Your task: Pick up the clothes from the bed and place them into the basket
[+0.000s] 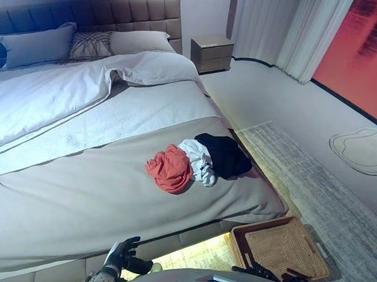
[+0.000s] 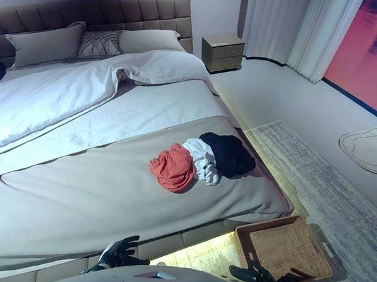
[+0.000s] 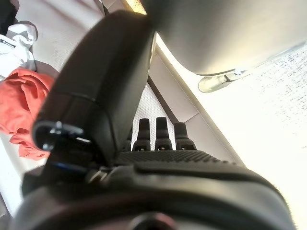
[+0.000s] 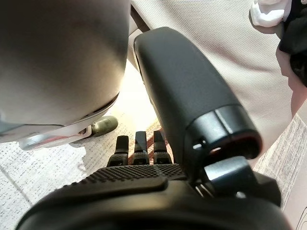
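Three clothes lie bunched near the bed's (image 1: 110, 194) foot corner: a red one (image 1: 170, 168), a white one (image 1: 199, 160) and a black one (image 1: 224, 155), touching. The wicker basket (image 1: 278, 247) sits on a grey rug (image 1: 313, 179). A nightstand (image 1: 212, 54) stands by the curtains (image 1: 276, 29). Both hands hang low, left hand (image 1: 122, 254) and right hand (image 2: 254, 277), fingers relaxed and holding nothing.

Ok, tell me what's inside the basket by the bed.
The wicker basket on the floor shows only its bare woven bottom. The red, white and black clothes all lie on the bed.

Woven wicker basket (image 1: 283, 247), soft crumpled cloth clothes (image 1: 197, 160), matt fabric bed (image 1: 110, 187)
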Controlling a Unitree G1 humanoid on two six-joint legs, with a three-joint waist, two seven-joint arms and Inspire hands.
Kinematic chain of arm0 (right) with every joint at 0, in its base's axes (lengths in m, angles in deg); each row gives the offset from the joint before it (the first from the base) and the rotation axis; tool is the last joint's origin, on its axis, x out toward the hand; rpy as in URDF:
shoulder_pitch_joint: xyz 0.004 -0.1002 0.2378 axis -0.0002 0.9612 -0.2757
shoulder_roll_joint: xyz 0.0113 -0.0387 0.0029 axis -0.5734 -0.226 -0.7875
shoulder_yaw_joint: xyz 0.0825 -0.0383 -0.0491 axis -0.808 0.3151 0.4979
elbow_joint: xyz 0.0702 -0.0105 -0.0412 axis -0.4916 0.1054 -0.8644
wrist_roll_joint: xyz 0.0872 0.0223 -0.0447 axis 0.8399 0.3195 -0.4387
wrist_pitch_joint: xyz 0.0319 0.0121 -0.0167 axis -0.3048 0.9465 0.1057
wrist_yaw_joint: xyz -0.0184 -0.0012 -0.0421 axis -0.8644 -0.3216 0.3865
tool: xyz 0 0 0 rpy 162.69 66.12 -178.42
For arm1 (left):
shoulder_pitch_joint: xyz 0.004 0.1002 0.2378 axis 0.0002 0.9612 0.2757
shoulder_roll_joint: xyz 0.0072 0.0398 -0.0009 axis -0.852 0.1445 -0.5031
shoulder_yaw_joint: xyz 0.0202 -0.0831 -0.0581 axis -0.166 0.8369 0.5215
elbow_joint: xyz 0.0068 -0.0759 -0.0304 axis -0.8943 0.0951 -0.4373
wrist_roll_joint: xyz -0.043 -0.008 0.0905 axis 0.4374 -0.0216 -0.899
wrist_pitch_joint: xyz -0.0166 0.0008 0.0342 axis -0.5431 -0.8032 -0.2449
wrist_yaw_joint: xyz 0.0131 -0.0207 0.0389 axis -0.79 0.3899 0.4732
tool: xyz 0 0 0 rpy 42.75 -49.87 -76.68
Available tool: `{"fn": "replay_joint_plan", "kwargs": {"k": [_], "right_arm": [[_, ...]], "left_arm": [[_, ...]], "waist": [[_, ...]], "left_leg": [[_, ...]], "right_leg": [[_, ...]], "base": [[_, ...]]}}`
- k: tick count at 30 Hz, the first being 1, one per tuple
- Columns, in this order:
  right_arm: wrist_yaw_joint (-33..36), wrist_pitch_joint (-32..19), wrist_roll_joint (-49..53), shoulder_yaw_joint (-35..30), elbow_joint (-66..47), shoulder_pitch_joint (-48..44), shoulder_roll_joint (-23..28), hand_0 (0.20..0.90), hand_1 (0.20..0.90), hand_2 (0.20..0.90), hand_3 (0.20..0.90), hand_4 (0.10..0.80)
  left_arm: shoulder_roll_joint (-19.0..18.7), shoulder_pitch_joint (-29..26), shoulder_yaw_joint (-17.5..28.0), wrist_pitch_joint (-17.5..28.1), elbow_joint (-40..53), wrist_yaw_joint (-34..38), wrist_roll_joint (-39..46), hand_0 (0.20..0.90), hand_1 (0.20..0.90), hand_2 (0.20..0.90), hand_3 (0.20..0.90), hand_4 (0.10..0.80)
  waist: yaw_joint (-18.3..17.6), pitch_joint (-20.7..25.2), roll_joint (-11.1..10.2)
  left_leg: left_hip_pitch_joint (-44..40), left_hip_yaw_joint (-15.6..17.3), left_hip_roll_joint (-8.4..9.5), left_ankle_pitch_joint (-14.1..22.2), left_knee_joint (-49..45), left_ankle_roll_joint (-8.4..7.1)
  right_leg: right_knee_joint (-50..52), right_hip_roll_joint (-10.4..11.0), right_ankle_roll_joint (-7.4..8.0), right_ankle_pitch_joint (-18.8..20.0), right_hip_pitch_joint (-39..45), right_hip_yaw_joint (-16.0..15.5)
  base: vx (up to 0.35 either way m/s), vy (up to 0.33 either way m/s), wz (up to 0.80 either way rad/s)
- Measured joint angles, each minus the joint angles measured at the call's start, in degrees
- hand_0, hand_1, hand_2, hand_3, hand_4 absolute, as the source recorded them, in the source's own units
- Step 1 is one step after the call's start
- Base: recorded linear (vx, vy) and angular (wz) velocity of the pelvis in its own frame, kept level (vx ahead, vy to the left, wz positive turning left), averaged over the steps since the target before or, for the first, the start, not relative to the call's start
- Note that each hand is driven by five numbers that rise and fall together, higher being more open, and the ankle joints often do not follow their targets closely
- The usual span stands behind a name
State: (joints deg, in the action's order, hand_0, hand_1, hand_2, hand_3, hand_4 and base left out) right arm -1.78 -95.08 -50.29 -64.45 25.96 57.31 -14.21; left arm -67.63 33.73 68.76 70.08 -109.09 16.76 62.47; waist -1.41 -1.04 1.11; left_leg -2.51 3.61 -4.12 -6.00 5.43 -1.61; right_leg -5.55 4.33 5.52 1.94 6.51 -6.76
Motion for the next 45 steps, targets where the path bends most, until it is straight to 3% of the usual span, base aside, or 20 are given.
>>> {"fn": "replay_joint_plan", "kwargs": {"k": [28, 33, 40, 45], "right_arm": [[1.75, 1.13, -0.66, 0.04, 0.03, -0.19, 0.07, 0.9, 0.9, 0.9, 0.9, 0.8], [13.0, -1.44, -11.51, 5.08, -3.17, -0.92, 0.72, 0.9, 0.9, 0.9, 0.9, 0.8], [28.64, -0.84, -31.93, 17.69, -31.87, -7.46, 8.09, 0.9, 0.9, 0.9, 0.9, 0.8], [29.02, 3.48, -41.33, 20.42, -39.44, -20.12, 14.23, 0.9, 0.9, 0.9, 0.9, 0.8]], "left_arm": [[0.0, 0.0, 0.03, 0.05, 0.0, -1.19, 1.04, 0.9, 0.9, 0.9, 0.9, 0.8], [-0.01, -0.44, -0.43, -0.15, 0.25, -1.01, 1.03, 0.9, 0.9, 0.9, 0.9, 0.8], [-0.76, -0.57, -2.28, -1.27, 6.16, 0.45, 1.9, 0.9, 0.9, 0.9, 0.9, 0.8], [-1.59, -0.74, -2.16, -1.25, 8.88, 0.42, 4.46, 0.9, 0.9, 0.9, 0.9, 0.8]], "waist": [[0.09, 0.03, 0.02], [0.43, -0.14, 0.11], [1.42, -1.75, -0.11], [3.52, -2.44, -1.3]], "left_leg": [[-0.24, -0.15, 0.0, 0.0, 0.0, 0.0], [-0.07, -0.58, 0.0, 0.0, 0.01, 0.0], [0.44, -1.04, -0.02, 0.0, 0.0, -0.01], [0.31, -1.66, 0.17, -0.03, -0.01, 0.03]], "right_leg": [[0.0, 0.0, 0.0, 0.0, 0.48, -0.19], [0.0, -0.09, 0.0, 0.0, 0.72, -0.42], [-0.01, -0.13, 0.0, 0.0, 0.48, -1.55], [-0.01, -0.04, 0.0, 0.01, 0.94, -1.96]], "base": [[0.0, 0.0, 0.0], [-0.026, -0.017, 0.02], [-0.055, -0.027, 0.08], [-0.008, -0.025, 0.08]]}}
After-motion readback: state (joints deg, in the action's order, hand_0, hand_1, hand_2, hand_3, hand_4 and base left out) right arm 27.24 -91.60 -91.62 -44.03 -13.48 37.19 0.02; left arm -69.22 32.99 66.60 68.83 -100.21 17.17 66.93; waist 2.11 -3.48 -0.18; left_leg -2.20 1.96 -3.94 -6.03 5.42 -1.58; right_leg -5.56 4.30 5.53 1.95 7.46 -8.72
